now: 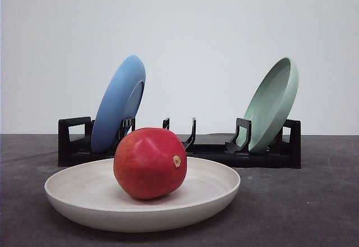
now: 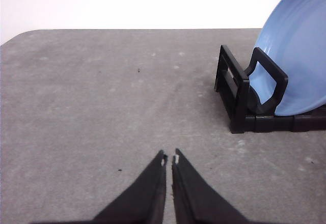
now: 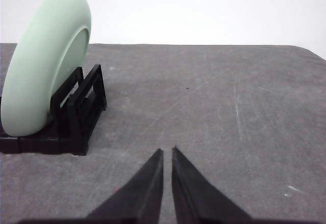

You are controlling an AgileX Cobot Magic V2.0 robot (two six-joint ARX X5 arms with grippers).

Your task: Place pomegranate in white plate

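The glossy red pomegranate (image 1: 150,162) rests inside the white plate (image 1: 73,197), its tan stem spot turned to the right. The plate lies flat on the grey table in front of the black rack. My left gripper (image 2: 169,159) is shut with nothing between its fingers, hovering over bare tabletop near the rack's left end. Over bare table by the rack's right end, my right gripper (image 3: 167,151) is also shut and holds nothing.
A black dish rack (image 1: 213,149) stands behind the plate. A blue plate (image 1: 119,104) leans in its left slots and a pale green plate (image 1: 273,103) in its right slots. In the wrist views, open grey tabletop stretches beyond both grippers.
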